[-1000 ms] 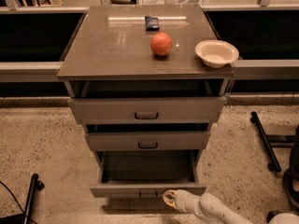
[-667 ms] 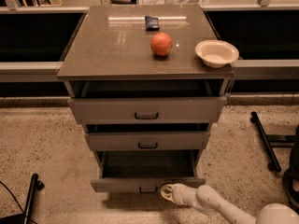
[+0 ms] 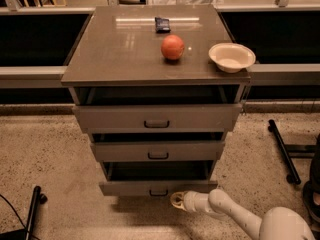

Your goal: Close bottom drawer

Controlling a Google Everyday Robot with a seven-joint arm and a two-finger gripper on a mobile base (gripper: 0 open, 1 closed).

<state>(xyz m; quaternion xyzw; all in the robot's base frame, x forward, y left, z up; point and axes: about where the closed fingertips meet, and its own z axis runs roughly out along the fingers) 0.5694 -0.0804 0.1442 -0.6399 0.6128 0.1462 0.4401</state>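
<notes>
Grey three-drawer cabinet (image 3: 125, 54) stands at centre on a speckled floor (image 3: 45, 149). The bottom drawer (image 3: 130, 188), the one with the narrowest front, sits at the near foot of the cabinet and is pulled out, with its dark interior open to view behind the front panel. Its small dark handle (image 3: 158, 192) is at the middle of the panel. The gripper (image 3: 177, 200) is low at the near side, just right of that handle and right at the lower edge of the drawer front; contact cannot be confirmed, but the gripper is closed. Its white arm (image 3: 235, 216) runs off towards the near right corner. The middle drawer (image 3: 158, 150) and the top drawer (image 3: 156, 118) also stand partly out, each showing a dark gap above its front. On the cabinet top: an orange ball (image 3: 172, 47) right of centre, a white bowl (image 3: 232, 57) at the right edge, and a small dark packet (image 3: 162, 24) farther back. A black stand leg (image 3: 282, 149) lies on the floor to the right.
</notes>
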